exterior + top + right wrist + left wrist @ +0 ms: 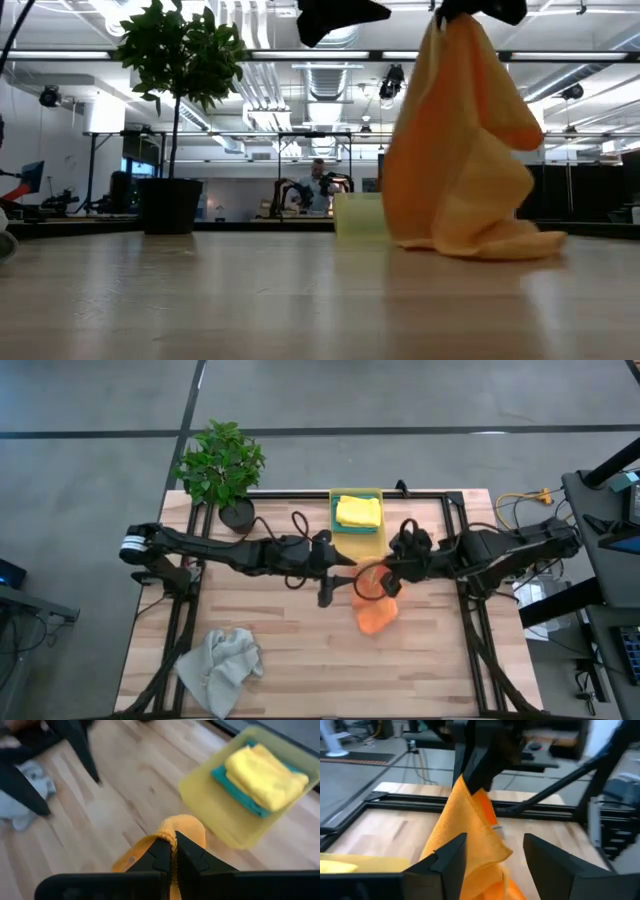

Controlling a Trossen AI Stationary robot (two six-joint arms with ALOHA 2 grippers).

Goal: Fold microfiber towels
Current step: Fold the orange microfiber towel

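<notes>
The orange towel (375,610) hangs from the right gripper (172,851), whose fingers are pressed together on a bunched upper corner, so the cloth's long axis runs nearly straight down from that pinch, with its lower end piled on the table (300,660) just in front of the yellow bin (358,538). The left gripper (495,855) sits close beside it near the table's middle, fingers spread, with the draped cloth lying between and just beyond them but not gripped. That is the relation the next move seems to turn on: the free hanging edge lies straight ahead of the left fingers, below the right gripper's pinch, and the left arm is the one placed to take a second corner so the towel can be stretched flat. In the bin, the yellow towel (265,777) lies folded on top of the teal towel (235,785), so that pair looks finished. The light grey towel (220,670) lies crumpled near the table's front left corner, well apart from both arms. A potted plant (222,468) stands at the back left, clear of the work. The nearest hazard appears to be the bin itself, just beside the hanging cloth.
</notes>
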